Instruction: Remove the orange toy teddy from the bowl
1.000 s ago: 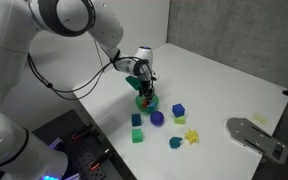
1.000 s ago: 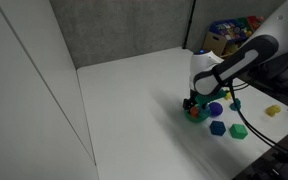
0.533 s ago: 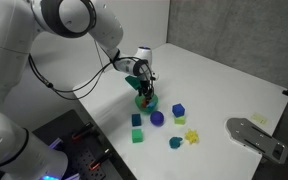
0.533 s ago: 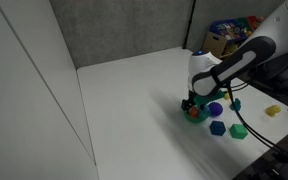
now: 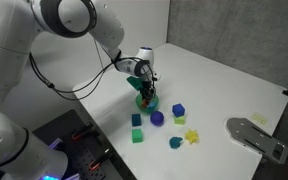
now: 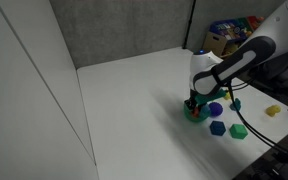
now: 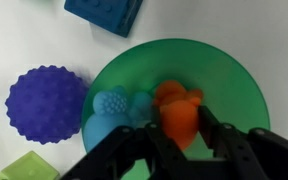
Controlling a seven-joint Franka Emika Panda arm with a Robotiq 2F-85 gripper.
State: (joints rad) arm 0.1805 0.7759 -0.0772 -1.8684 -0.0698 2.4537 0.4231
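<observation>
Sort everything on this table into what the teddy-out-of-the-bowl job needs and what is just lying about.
Job:
orange toy teddy
green bowl
gripper, fingers either side of the teddy

Lying about:
teal bumpy toy beside the teddy
purple bumpy ball
blue block
green cube
yellow star toy

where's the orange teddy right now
In the wrist view the orange toy teddy lies inside the bowl, right of centre, beside a teal bumpy toy, with the pincer straddling it from the bottom edge.
</observation>
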